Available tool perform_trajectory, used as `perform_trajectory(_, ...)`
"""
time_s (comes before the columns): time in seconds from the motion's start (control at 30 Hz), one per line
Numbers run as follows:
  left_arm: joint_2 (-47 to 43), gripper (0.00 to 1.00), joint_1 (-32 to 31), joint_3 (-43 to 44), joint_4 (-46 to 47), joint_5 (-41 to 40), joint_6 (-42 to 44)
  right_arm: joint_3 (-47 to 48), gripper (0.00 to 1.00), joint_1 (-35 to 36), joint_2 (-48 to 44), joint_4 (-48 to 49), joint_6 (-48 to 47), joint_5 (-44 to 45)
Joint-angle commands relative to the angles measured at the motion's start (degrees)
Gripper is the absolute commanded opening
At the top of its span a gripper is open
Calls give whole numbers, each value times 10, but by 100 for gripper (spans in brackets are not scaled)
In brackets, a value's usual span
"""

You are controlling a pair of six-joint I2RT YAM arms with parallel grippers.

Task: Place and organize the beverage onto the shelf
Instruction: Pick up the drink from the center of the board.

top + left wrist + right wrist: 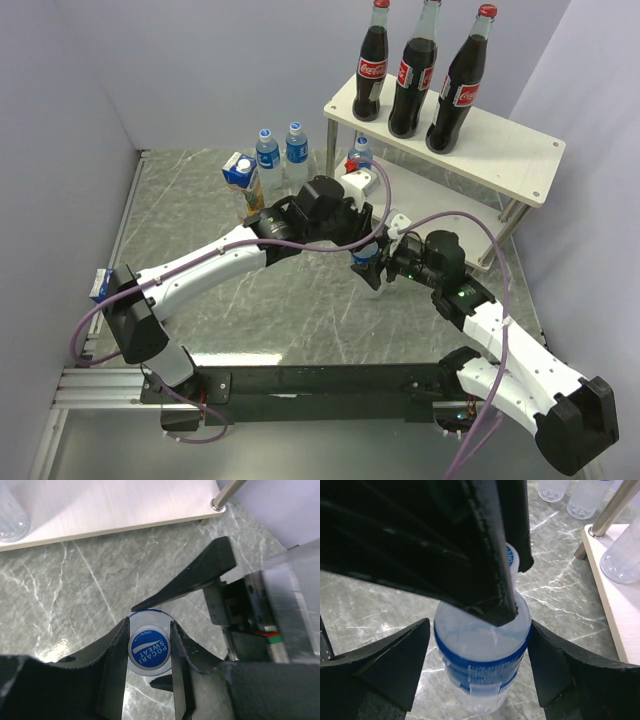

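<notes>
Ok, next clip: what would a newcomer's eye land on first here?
Both arms meet mid-table over one small water bottle: the left gripper pinches its blue cap from above, while the jaws of the right gripper flank its body. Behind them, three cola bottles stand in a row on the top board of the shelf.

The left arm [200,270] stretches from the lower left of the top view to the centre, with its wrist bent downward. The left gripper [150,626] is clamped on the cap of a water bottle [149,649]. The right arm [500,340] reaches in from the lower right. The right gripper [480,665] has its jaws spread wide, one on either side of the bottle's body, and a thin gap shows at the left finger [395,670].
</notes>
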Motion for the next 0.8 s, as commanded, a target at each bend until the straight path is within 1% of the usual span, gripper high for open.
perform_trajectory(0.0,-18,0,-4,61,99,23,-21,14,83,4,1,24,1,20)
perform_trajectory(0.03,-18,0,-4,62,100,24,-22,16,82,4,0,22,1,24)
perform_trajectory(0.13,-21,0,-4,56,108,29,-28,20,71,4,0,18,3,18)
perform_trajectory(0.17,-22,0,-4,55,113,32,-31,21,59,4,1,18,5,16)
perform_trajectory(0.23,-23,0,-5,54,117,40,-36,26,43,4,1,14,6,12)
perform_trajectory(0.27,-23,0,-5,53,119,42,-37,26,30,4,2,11,6,8)
perform_trajectory(0.33,-25,1,-5,48,126,49,-44,30,20,3,2,6,6,1)
perform_trajectory(0.37,-28,6,-4,46,128,50,-48,31,13,3,1,5,7,-6)
perform_trajectory(0.4,-31,23,-4,39,135,48,-50,30,9,1,-3,4,8,-10)
perform_trajectory(0.43,-36,33,-4,32,141,43,-54,29,6,-1,-6,4,9,-13)
perform_trajectory(0.5,-58,49,-4,-1,163,37,-56,30,3,-9,-10,5,16,-27)
perform_trajectory(0.53,-69,64,-5,-14,187,23,-57,29,2,-11,-14,4,17,-32)
perform_trajectory(0.6,-99,75,-5,-45,201,8,-52,30,1,-18,-18,3,25,-46)
perform_trajectory(0.63,-108,82,-3,-54,224,3,-46,29,1,-22,-21,5,28,-51)
perform_trajectory(0.7,-139,88,-4,-78,232,-26,-33,31,0,-28,-22,4,34,-59)
perform_trajectory(0.73,-151,96,-3,-89,237,-34,-26,32,0,-33,-23,2,38,-66)
perform_trajectory(0.77,-172,99,-3,-99,247,-37,-18,33,0,-36,-23,0,43,-70)
